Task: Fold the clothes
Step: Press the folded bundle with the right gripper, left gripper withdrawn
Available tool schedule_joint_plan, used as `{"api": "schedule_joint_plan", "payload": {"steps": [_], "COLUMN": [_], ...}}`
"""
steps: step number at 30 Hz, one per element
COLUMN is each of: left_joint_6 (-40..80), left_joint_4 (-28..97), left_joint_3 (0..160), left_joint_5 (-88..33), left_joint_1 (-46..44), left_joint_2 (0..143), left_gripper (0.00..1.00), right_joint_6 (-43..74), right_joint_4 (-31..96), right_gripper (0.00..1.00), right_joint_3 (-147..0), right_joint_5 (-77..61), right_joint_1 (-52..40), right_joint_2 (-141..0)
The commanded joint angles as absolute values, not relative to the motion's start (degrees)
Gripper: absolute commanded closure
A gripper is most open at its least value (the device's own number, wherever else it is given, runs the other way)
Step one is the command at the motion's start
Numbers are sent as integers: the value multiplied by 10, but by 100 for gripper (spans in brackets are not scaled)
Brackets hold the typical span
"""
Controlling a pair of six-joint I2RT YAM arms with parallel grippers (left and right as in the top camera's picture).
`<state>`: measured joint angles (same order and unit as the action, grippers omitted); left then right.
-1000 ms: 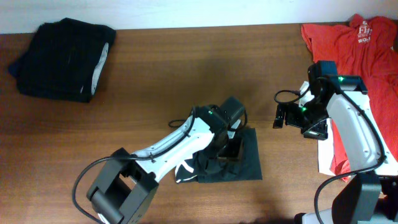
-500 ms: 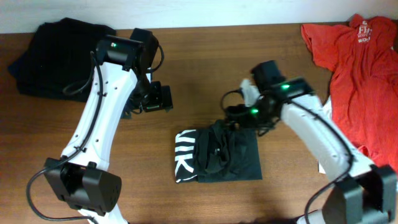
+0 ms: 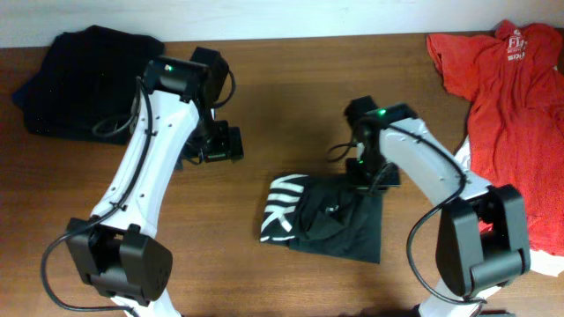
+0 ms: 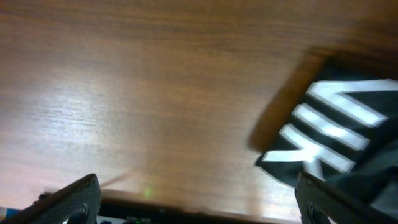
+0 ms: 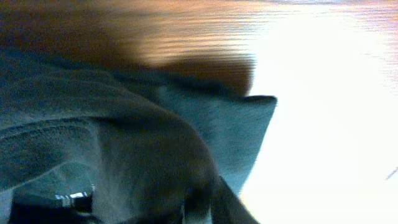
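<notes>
The long black-green garment point(image 3: 328, 220) lies folded and skewed on the wooden table, its white block letters point(image 3: 284, 208) at the left end. My right gripper point(image 3: 371, 174) is down on its upper right corner. In the right wrist view dark fabric point(image 5: 124, 130) bunches up and fills the space at the jaws, which are closed on it. My left gripper point(image 3: 217, 143) hovers up and to the left of the garment, open and empty. Its two fingers point(image 4: 69, 200) stand wide apart in the left wrist view, with the lettered end point(image 4: 339, 127) at the right.
A pile of black clothes point(image 3: 88, 81) sits at the back left corner. A red T-shirt point(image 3: 513, 97) is spread along the right edge, with a white piece point(image 3: 548, 264) showing below it. Bare wood point(image 3: 291, 97) lies between the two arms.
The left arm let go and swung from the garment up to the left. The right arm came in, its jaws closed on the garment's upper right corner, and the garment slid right and turned.
</notes>
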<state>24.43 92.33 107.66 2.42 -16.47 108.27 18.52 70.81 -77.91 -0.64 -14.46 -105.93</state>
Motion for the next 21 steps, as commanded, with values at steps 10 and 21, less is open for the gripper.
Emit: {"api": "schedule_joint_plan", "payload": {"steps": [10, 21], "left_joint_6": [237, 237], "left_joint_4": [850, 857], "left_joint_3": [930, 930], "left_joint_5": [29, 28], "left_joint_1": [-158, -159], "left_joint_2": [1080, 1080], "left_gripper": [1, 1], "right_joint_6": [105, 185], "right_joint_4": [894, 616], "right_gripper": [1, 9], "right_joint_3": [-837, -632], "right_joint_5": [-89, -63], "right_joint_1": [-152, -322], "right_joint_2": [-897, -889]}}
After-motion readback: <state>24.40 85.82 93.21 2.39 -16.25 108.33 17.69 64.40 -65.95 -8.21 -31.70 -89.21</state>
